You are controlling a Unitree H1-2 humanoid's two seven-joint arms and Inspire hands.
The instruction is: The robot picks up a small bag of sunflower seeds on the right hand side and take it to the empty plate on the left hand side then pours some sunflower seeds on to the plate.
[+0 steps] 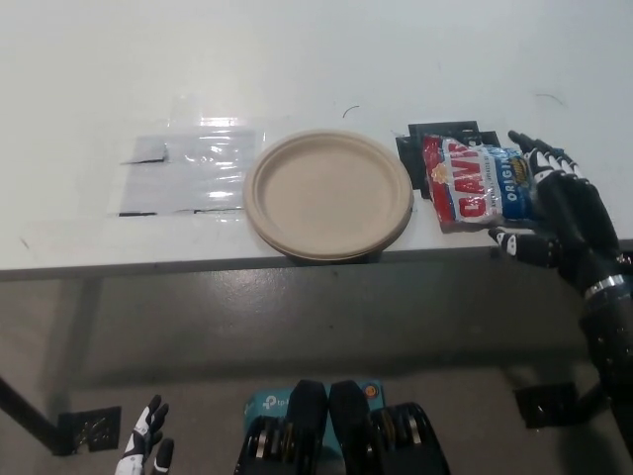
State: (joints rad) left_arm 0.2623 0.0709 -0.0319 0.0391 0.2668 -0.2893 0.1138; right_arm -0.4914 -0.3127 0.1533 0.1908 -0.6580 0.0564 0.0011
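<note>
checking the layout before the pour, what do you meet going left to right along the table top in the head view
clear plastic sheet → empty paper plate → black tape marks → bag of sunflower seeds → black right hand, at the bag's right end.

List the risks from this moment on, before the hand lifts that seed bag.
1. The right hand covers only the bag's right end; its fingers look spread, so the sunflower seed bag could slip or sag when lifted.
2. The bag lies close to the table edge and might be nudged off.
3. The plate overhangs that edge slightly; pouring could tip it.
</note>
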